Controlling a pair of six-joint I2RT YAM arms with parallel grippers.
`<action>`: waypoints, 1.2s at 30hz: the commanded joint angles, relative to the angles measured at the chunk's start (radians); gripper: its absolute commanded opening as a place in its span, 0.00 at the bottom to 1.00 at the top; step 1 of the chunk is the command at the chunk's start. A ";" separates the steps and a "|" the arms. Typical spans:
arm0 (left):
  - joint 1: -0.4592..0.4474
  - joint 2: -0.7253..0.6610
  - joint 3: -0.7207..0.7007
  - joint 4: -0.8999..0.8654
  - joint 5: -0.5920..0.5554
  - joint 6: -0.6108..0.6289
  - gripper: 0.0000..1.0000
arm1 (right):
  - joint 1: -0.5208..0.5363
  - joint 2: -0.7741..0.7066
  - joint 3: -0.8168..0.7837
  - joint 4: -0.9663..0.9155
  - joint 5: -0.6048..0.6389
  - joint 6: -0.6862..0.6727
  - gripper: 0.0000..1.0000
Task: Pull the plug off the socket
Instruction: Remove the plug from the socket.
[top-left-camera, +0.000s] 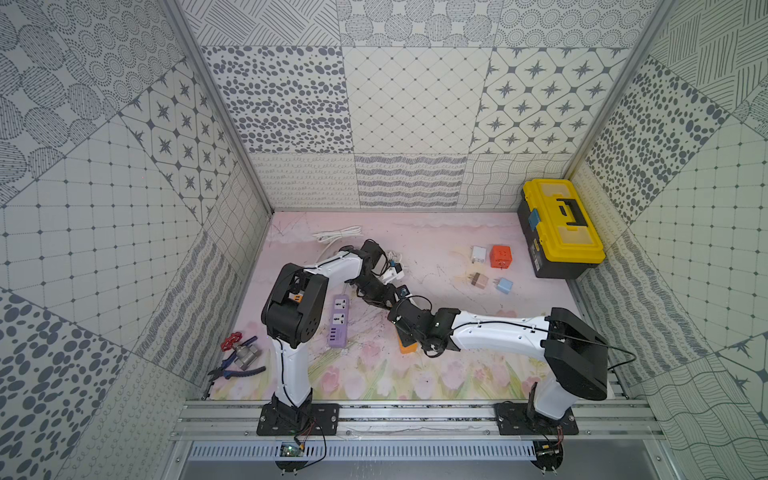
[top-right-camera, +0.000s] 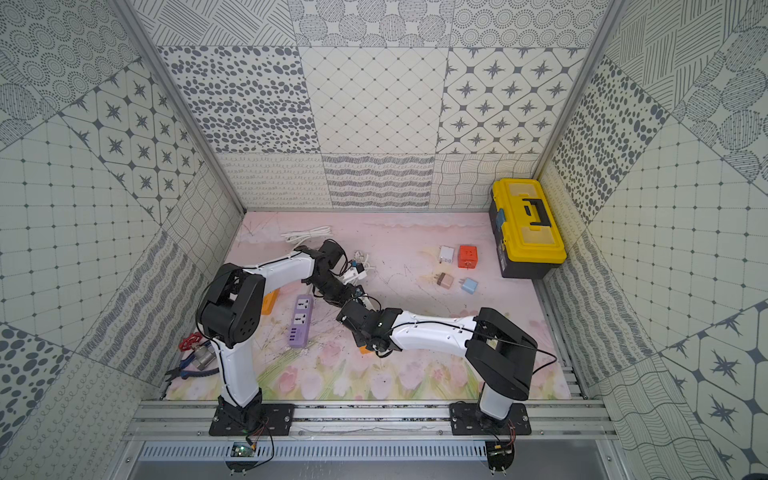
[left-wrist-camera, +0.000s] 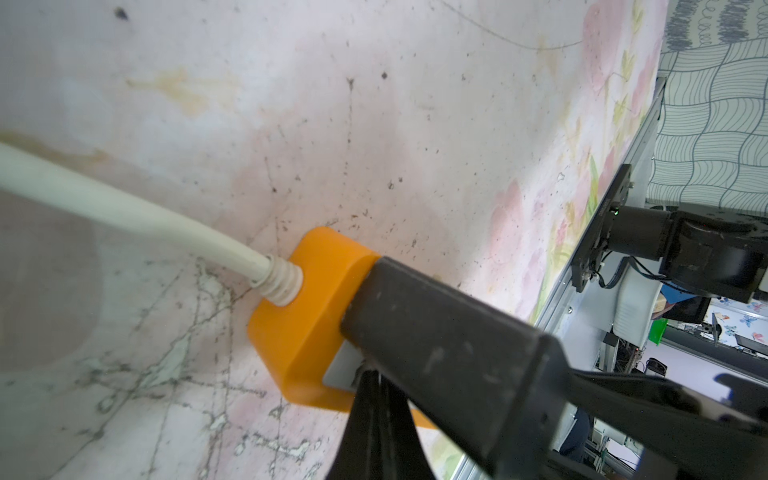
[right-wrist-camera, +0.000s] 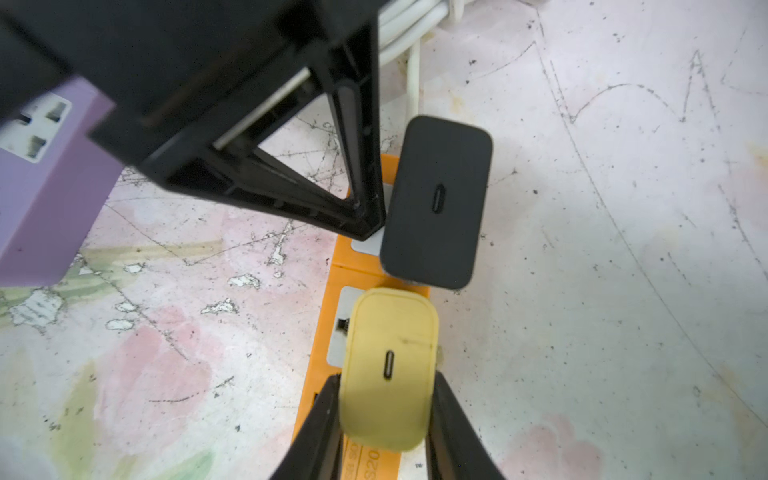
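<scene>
The socket is an orange power strip (right-wrist-camera: 328, 332) lying on the floral mat, with a white cable (left-wrist-camera: 124, 212) at one end (left-wrist-camera: 307, 307). Two plugs stand in it: a pale yellow plug (right-wrist-camera: 388, 370) and a black plug (right-wrist-camera: 436, 203). My right gripper (right-wrist-camera: 386, 378) is shut on the yellow plug, one finger on each side. I cannot tell whether its prongs are still in the strip. My left gripper (left-wrist-camera: 376, 382) is shut, its tips pressing on the strip beside the black plug (left-wrist-camera: 449, 353). In both top views the arms meet mid-mat and only a bit of the strip (top-left-camera: 407, 345) (top-right-camera: 365, 349) shows.
A purple power strip (top-left-camera: 338, 320) lies just left of where the arms meet. Small adapters, among them an orange cube (top-left-camera: 500, 256), sit at the back right beside a yellow toolbox (top-left-camera: 561, 226). A red-handled valve and pliers (top-left-camera: 237, 353) lie front left. A coiled white cable (top-left-camera: 336, 233) lies at the back.
</scene>
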 joint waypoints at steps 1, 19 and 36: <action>0.003 0.015 0.002 -0.002 -0.070 0.009 0.00 | 0.007 -0.019 0.009 0.085 -0.015 -0.001 0.18; 0.005 0.017 0.004 -0.002 -0.066 0.008 0.00 | -0.025 -0.065 -0.028 0.138 -0.090 0.010 0.19; 0.006 0.019 0.005 -0.004 -0.065 0.008 0.00 | -0.068 -0.117 -0.079 0.220 -0.204 0.072 0.19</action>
